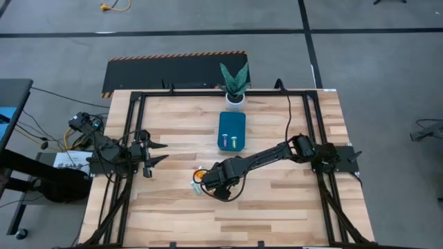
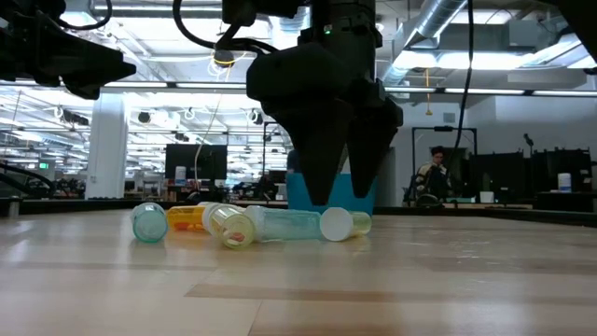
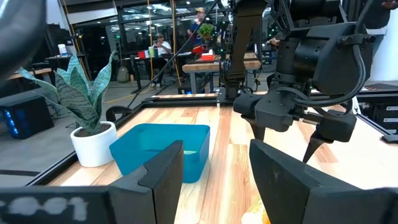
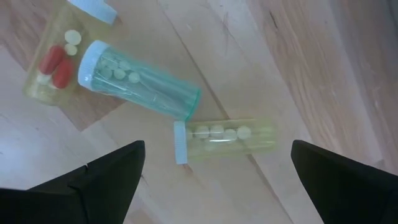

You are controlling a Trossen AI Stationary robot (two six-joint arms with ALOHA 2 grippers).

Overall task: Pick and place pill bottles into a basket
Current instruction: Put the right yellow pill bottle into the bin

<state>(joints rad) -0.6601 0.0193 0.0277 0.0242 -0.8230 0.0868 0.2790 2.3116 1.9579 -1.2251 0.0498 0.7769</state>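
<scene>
Pill bottles [image 4: 224, 140] lie on their sides in a cluster on the tabletop [image 1: 291, 207], near the teal basket [image 1: 232, 131]. The right hand [image 4: 217, 171] hovers spread wide over a yellow-green one. Light, rigid and likely to roll, it looks best pinched across its barrel; the left hand [image 1: 160, 152] waits released at the table's left.

Your two arms [image 1: 266, 158] are black and chunky, with thin black cables. Each gripper [image 2: 338, 201] ends in two pointy fingers [image 4: 106, 177].
</scene>
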